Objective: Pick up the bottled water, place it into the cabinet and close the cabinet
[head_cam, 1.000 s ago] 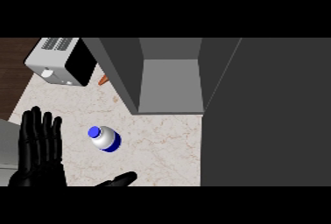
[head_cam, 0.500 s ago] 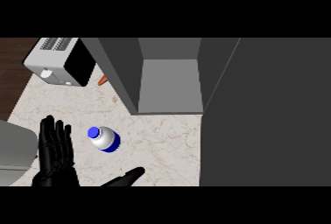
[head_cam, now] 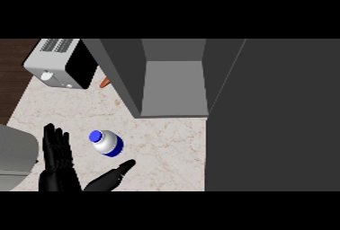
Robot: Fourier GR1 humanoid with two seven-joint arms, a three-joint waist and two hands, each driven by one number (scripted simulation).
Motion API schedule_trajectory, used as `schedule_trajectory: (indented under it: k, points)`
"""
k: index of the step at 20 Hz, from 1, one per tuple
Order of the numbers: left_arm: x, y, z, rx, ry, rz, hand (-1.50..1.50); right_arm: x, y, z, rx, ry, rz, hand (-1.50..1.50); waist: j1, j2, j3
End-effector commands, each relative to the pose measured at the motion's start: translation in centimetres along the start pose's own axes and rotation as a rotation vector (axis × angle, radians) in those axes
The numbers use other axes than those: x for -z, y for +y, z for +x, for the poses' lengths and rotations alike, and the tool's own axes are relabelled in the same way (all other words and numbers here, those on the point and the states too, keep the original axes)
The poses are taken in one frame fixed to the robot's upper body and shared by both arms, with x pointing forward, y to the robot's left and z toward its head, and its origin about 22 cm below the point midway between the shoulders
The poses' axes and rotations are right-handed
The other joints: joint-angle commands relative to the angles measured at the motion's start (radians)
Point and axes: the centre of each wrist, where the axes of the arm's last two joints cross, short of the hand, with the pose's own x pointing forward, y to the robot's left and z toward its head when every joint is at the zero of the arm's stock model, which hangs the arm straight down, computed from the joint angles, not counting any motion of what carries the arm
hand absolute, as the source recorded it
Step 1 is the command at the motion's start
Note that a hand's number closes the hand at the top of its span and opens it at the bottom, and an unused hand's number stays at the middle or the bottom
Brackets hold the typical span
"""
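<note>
Bottled water point(head_cam: 106, 143) upright on the pale marbled bench point(head_cam: 166, 152), blue cap towards the upper left, clear body with a blue band below it. Well short of the cabinet point(head_cam: 126, 72), out in front of its open side and a little to the left.

Left robot hand point(head_cam: 60, 173) at the lower left, wide open: fingers point(head_cam: 56, 143) straight and pointing away from the robot, thumb point(head_cam: 116, 172) spread far out to the right. Nothing held. Bottle in the gap between fingers and thumb, near both, touching neither as far as can be seen.

Cabinet open, grey inside, with its dark door point(head_cam: 272, 112) swung out and filling the right side of the view.

White toaster point(head_cam: 63, 67) at the upper left near the bench edge, and a small orange thing point(head_cam: 105, 83) between toaster and cabinet, too small to identify
</note>
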Motion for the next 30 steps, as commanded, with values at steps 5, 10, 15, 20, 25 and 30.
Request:
schedule_trajectory:
  k: [5, 10, 15, 20, 25, 30]
  points:
    - [2.6, -1.0, -5.2, -0.024, 0.06, 0.005, -1.5, -1.5, 0.8, 3.7, -0.017, -0.059, 0.002, -1.5, -0.003, 0.003, 0.0]
    - [3.0, 2.0, -9.4, -0.039, 0.048, 0.054, -1.5, -2.3, 0.1, 3.8, -0.016, -0.053, 0.018, -1.5, 0.002, 0.002, 0.0]
    - [0.9, 0.5, -12.4, -0.023, 0.048, 0.058, -1.5, -2.6, 1.5, 3.4, -0.01, -0.047, -0.006, -1.5, 0.0, 0.001, -0.001]
    - [3.3, 3.2, -17.1, -0.045, 0.092, 0.069, -1.5, -3.1, 0.7, 3.5, -0.019, -0.058, 0.019, -1.5, -0.006, 0.005, -0.001]
    - [1.9, 2.3, -19.0, -0.164, 0.097, -0.021, -1.5, -3.9, 1.2, 4.2, -0.005, -0.034, 0.02, -1.5, -0.013, 0.002, -0.001]
    - [1.9, 1.5, -20.5, -0.222, 0.113, -0.068, -1.5, -3.7, 1.5, 5.0, -0.005, -0.04, 0.02, -1.5, -0.009, 0.005, -0.002]
